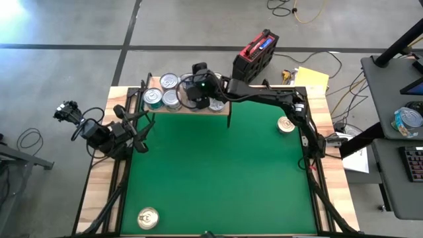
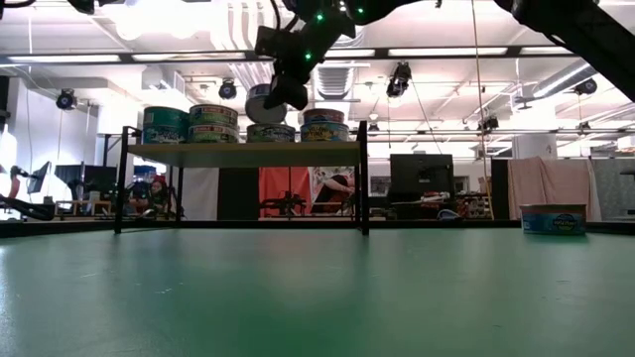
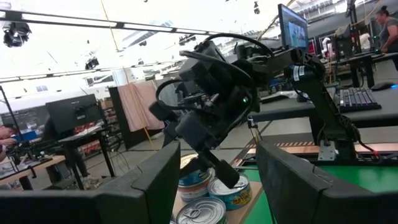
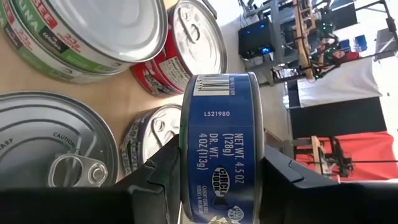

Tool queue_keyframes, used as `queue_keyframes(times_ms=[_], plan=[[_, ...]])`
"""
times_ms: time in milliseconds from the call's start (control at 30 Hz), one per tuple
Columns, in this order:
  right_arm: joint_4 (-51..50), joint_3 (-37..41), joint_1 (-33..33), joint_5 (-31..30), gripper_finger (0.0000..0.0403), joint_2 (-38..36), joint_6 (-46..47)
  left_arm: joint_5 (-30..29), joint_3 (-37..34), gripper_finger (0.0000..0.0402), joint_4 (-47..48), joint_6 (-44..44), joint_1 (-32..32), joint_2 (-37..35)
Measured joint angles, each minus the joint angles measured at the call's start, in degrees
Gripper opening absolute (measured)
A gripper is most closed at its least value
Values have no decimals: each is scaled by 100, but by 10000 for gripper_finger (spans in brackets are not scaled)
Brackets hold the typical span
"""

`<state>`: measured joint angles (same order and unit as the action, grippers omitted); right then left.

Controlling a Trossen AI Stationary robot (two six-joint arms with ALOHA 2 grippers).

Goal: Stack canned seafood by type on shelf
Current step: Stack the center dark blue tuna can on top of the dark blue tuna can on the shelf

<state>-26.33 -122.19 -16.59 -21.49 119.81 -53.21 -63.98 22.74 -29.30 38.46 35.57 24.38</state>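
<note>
The shelf stands at the far edge of the green mat, its black legs on the mat. Several tins of canned seafood rest on its board, some stacked in twos. My right gripper hangs over the shelf, shut on a blue-sided tin, which is just above the tins on the board. My left gripper waits at the table's left edge, open, with nothing between its fingers. Two gold-topped tins lie loose on the mat, one at the right and one at the near left. My right gripper pinches the blue tin between its two fingers, one on each flat face, so the labelled side wall faces the wrist camera. It reaches in from the table's right, slanting down. The tin is tilted onto its edge, clear of the tins below.
A red and black box and yellow papers lie beyond the table's far edge. The mat between the shelf and the near edge is bare apart from the two loose tins. A desk with a keyboard stands to the right.
</note>
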Motion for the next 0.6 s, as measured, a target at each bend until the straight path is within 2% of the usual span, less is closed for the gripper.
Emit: queue_keyframes(times_ms=[600], plan=[[168,20,-130,45,130,323,-90,1,-1,194,32,0,-2,14]])
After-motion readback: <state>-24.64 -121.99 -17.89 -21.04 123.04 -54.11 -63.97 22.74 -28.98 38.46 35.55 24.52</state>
